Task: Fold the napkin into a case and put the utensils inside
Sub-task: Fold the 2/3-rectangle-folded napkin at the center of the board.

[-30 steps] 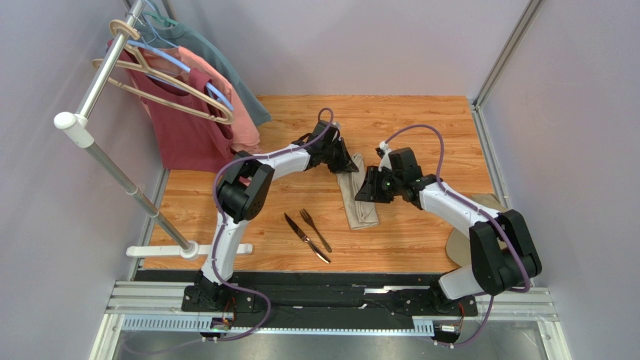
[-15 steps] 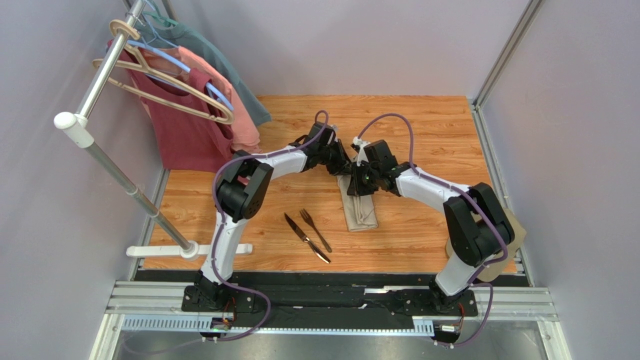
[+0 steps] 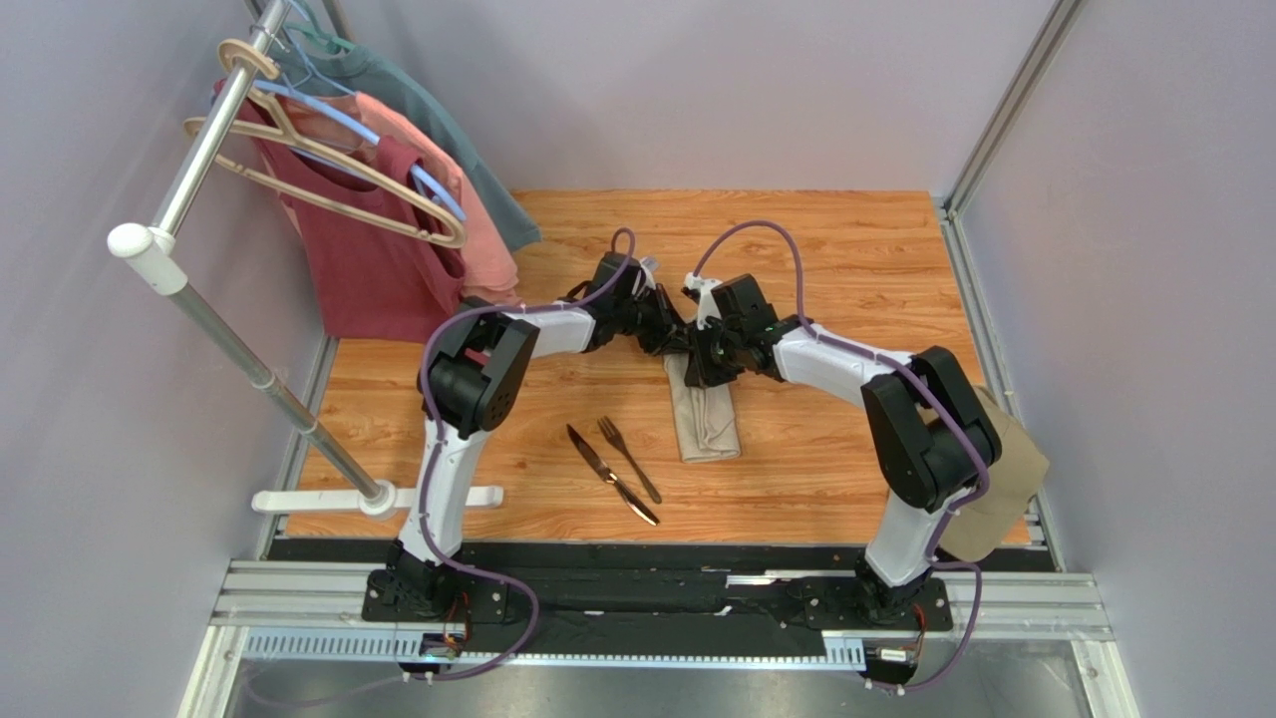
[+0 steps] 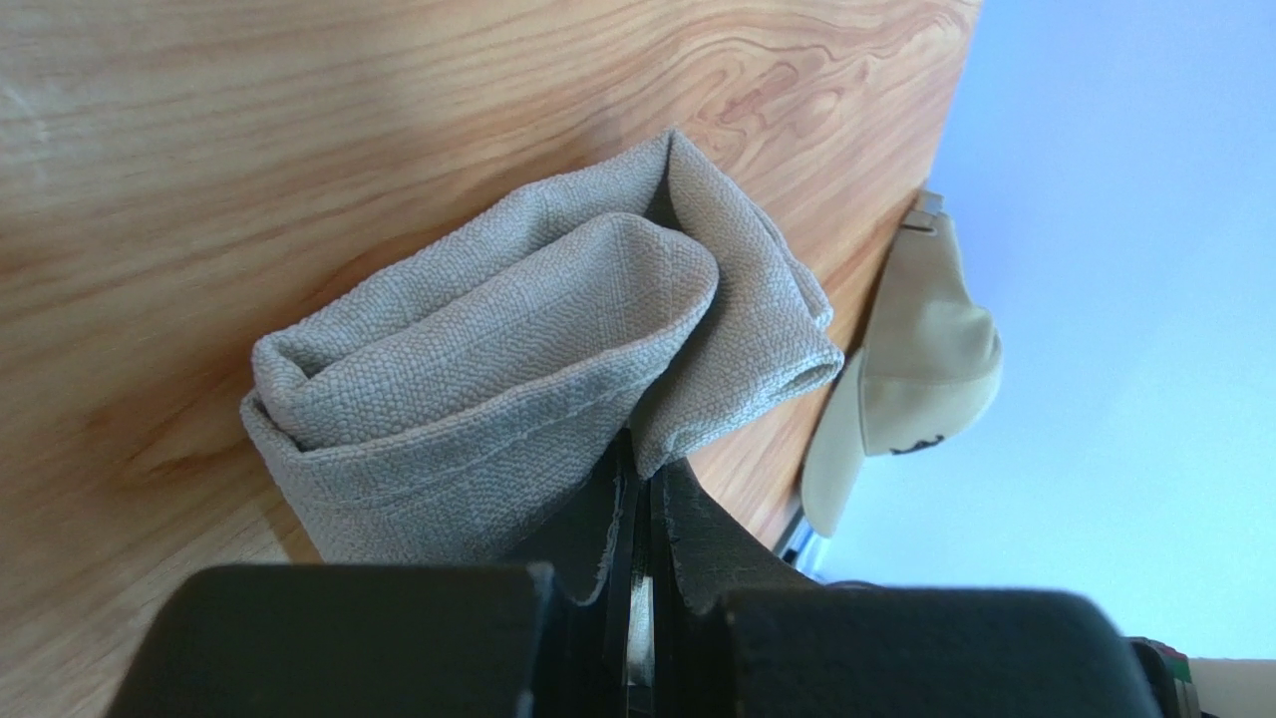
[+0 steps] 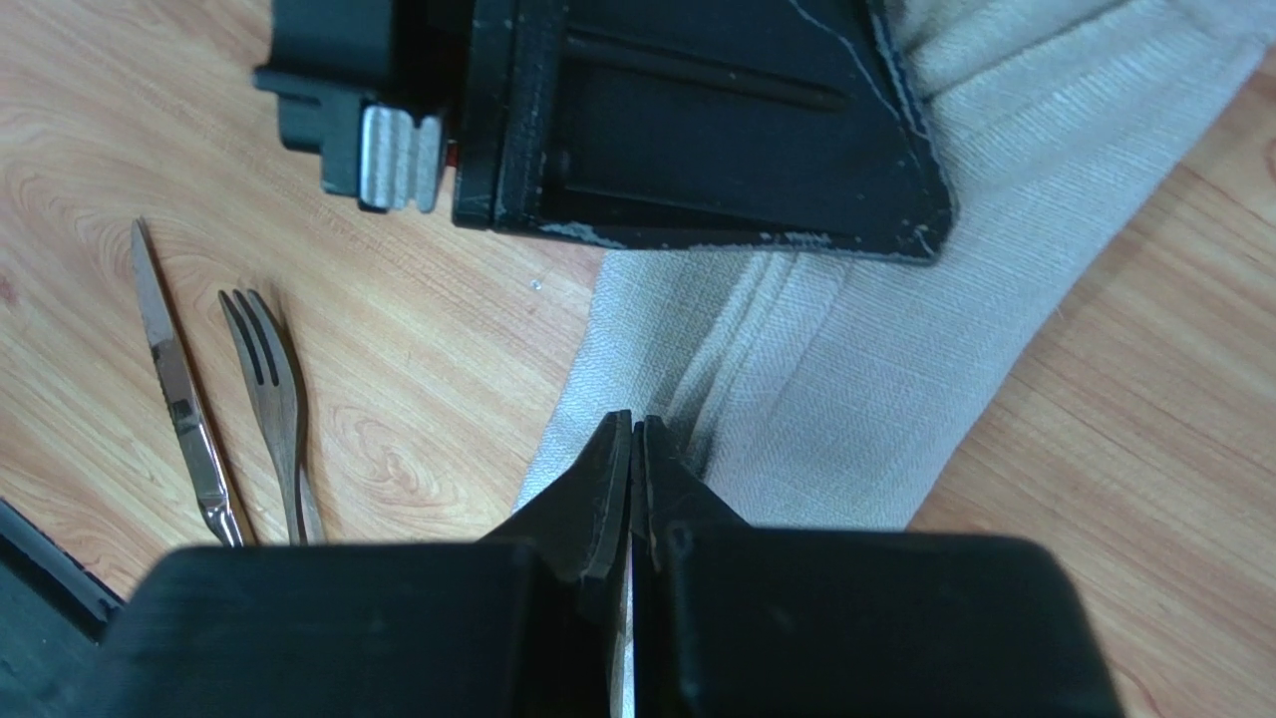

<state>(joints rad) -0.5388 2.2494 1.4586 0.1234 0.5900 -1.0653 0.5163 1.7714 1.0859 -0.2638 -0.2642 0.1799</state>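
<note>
The napkin (image 3: 707, 422) lies as a narrow beige strip, folded lengthwise, on the wooden table (image 3: 839, 269). My left gripper (image 4: 647, 456) is shut on its far end, and the cloth (image 4: 494, 374) bunches up in front of the jaws. Right beside it, my right gripper (image 5: 635, 431) is shut, tips down on the napkin's (image 5: 839, 389) stacked folds; I see no cloth between them. In the top view the two grippers, left (image 3: 674, 337) and right (image 3: 701, 367), meet at the strip's far end. The fork (image 3: 629, 458) and knife (image 3: 611, 476) lie side by side left of the napkin, also in the right wrist view: knife, fork.
A tan cap (image 3: 1011, 464) sits at the table's right edge behind the right arm. A clothes rack (image 3: 225, 337) with red and pink shirts (image 3: 390, 225) stands along the left side. Grey walls close in the table.
The right arm has swung left from beside the napkin to its far end, and its gripper has shut. The left gripper has pulled that end slightly left and back.
</note>
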